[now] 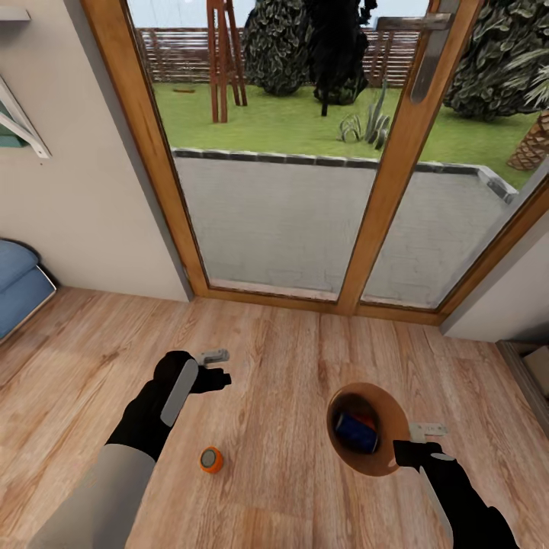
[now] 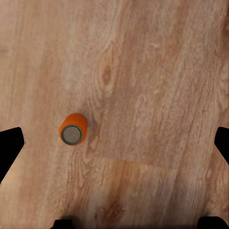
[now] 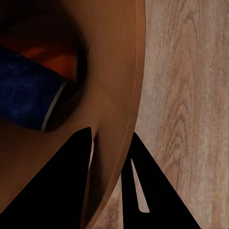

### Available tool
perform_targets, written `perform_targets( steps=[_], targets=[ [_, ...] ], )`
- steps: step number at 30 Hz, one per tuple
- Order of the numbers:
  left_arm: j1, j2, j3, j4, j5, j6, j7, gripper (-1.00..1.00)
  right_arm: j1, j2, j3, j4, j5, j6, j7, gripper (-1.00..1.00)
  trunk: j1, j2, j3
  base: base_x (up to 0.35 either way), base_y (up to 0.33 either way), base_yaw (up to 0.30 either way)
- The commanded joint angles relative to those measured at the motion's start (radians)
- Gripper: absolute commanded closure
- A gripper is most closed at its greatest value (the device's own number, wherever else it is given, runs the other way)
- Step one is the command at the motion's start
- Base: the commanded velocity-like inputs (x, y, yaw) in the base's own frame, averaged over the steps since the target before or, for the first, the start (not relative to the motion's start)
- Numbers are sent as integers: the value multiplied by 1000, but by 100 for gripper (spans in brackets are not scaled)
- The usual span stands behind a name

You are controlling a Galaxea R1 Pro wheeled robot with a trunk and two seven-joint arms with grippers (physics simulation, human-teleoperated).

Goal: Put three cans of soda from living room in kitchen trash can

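The orange can (image 2: 73, 129) stands upright on the floor well below the left gripper's (image 2: 114, 143) spread fingers; light, rigid, slick—grasp mid-body. The right gripper (image 3: 112, 157) pinches the trash can (image 3: 114, 95) rim.

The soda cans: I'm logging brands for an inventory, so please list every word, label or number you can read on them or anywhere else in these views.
None can be read.
Orange can on the plank floor: plain orange side, grey top, no print shown.
Dark blue can inside the trash can: plain blue, no lettering visible.
An orange patch behind it in the right wrist view: no text seen.
Walls and glass doors: no signs.
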Motion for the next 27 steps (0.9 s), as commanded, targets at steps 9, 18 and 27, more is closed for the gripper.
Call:
perform_targets(
  steps=[9, 18, 27],
  targets=[
    [0, 18, 8, 1, 2, 0, -3, -100, 0, 0, 0, 0, -4, 0, 4, 100, 0, 0, 0, 0, 0, 0],
    [1, 22, 11, 3, 1, 0, 2, -100, 0, 0, 0, 0, -4, -1, 4, 100, 0, 0, 0, 0, 0, 0],
    [2, 27, 11, 6, 2, 0, 1, -100, 0, 0, 0, 0, -4, -2, 4, 100, 0, 0, 0, 0, 0, 0]
  ],
)
